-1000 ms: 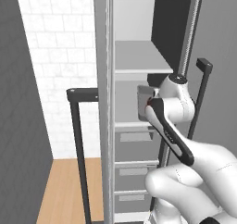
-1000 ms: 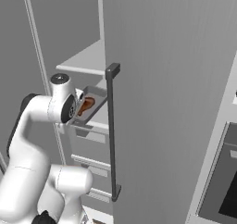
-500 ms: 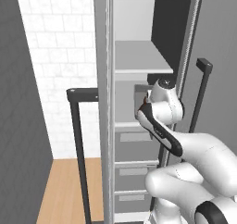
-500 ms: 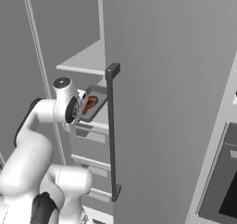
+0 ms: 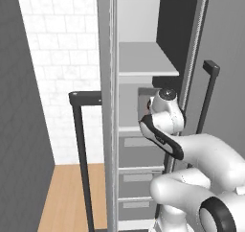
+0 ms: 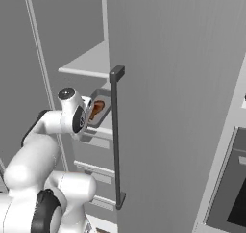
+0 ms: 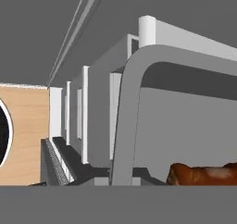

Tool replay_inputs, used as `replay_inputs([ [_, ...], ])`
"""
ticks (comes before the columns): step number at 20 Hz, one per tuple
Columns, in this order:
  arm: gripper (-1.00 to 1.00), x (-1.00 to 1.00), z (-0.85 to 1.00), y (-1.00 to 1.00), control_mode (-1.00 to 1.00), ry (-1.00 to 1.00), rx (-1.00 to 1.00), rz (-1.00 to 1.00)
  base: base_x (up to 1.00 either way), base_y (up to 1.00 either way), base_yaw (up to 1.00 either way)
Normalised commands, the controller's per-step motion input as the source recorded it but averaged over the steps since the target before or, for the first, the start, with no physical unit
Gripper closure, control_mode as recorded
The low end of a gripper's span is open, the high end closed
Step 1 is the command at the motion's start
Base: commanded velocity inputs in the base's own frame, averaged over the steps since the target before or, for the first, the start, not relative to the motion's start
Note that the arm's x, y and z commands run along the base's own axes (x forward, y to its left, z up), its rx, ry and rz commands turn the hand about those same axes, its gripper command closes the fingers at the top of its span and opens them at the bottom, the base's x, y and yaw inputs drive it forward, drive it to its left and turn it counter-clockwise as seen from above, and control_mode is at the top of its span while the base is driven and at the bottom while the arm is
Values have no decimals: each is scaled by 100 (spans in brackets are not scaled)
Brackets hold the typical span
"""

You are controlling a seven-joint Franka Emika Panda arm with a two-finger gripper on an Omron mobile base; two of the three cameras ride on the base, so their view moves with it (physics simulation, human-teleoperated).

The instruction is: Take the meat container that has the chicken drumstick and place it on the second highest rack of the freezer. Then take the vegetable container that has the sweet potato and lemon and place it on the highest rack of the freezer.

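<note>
The freezer point(image 5: 107, 130) stands open. The grey meat container point(image 6: 98, 108) holds the reddish-brown chicken drumstick point(image 6: 96, 110) and hangs tilted at the front of the freezer. It is below the highest rack point(image 6: 89, 63) and just above the second highest rack point(image 5: 129, 129). My gripper point(image 6: 89, 115) is shut on the container's near rim. In the hand view the container's rim point(image 7: 134, 102) arches close ahead and the drumstick point(image 7: 203, 174) lies at the lower right. The vegetable container with the sweet potato and lemon is out of view.
The freezer door point(image 6: 182, 107) with its dark bar handle point(image 6: 116, 135) stands close on the right of the arm. Grey drawers point(image 5: 139, 178) sit under the shelves. A second dark handle point(image 5: 80, 145) and a white tiled wall point(image 5: 62, 58) are to the left.
The hand has carried the meat container a little further towards the freezer shelves, and the arm's elbow has swung higher. The grip is unchanged.
</note>
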Motion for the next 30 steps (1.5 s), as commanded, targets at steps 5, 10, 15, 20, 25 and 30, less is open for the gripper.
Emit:
replay_inputs([
  [5,100,56,-5,0,-100,0,0,-2,0,0,0],
  [10,100,61,-8,0,-100,0,-1,-2,0,0,0],
  [15,100,53,-23,0,-100,0,-2,0,0,0,0],
  [20,100,37,-41,0,-100,0,-3,0,0,0,0],
  [25,100,24,-42,0,-100,0,-2,0,0,0,0],
  [30,100,26,-32,0,-100,0,0,0,0,0,0],
])
